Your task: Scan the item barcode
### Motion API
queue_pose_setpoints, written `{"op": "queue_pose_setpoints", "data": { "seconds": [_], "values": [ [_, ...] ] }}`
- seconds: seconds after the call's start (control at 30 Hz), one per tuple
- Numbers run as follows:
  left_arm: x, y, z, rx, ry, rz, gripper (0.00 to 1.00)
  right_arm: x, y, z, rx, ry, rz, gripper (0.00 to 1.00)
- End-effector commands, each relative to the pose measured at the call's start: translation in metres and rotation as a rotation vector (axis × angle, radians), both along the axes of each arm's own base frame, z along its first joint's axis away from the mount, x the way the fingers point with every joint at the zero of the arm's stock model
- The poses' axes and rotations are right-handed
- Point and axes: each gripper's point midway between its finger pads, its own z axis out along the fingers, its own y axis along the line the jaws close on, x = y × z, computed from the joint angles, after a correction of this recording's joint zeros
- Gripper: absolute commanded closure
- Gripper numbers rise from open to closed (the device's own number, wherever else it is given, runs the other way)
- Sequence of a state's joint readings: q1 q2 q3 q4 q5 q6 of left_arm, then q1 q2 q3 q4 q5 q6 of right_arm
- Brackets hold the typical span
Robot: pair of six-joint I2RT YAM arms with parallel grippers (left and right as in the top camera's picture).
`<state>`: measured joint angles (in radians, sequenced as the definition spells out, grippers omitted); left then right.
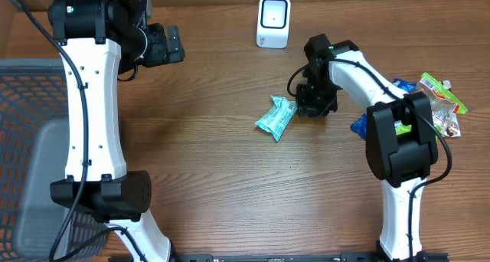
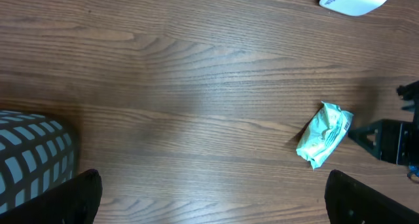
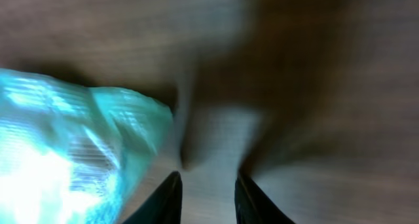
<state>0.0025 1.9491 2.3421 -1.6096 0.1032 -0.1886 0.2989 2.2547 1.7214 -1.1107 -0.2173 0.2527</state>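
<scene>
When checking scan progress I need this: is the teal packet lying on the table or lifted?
Lying on the table. The teal packet rests on it beside the right gripper, not between its fingers.

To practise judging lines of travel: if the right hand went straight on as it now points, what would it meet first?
Probably the bare table, just beside the teal packet; blur makes depth unclear.

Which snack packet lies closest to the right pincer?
The teal packet, lying alone just beside the right pincer; the other packets are heaped beyond that arm.
</scene>
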Motion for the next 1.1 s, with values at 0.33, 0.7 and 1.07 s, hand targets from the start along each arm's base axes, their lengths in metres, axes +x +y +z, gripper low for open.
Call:
{"op": "queue_pose_setpoints", "data": {
  "seconds": [0.33,0.7,1.07],
  "values": [
    [0.002,0.002,0.003,-0.002,-0.01,0.018,0.0,0.027,0.075,0.005,0.178,-0.296,0.398,0.68],
    [0.002,0.002,0.003,-0.002,-0.01,0.018,0.0,0.021,0.046,0.072,0.234,-0.148,0.295,0.22],
    [0.002,0.002,0.003,-0.002,-0.01,0.018,0.0,-0.038,0.058,0.027,0.364,-0.039,0.556,0.09]
  ]
}}
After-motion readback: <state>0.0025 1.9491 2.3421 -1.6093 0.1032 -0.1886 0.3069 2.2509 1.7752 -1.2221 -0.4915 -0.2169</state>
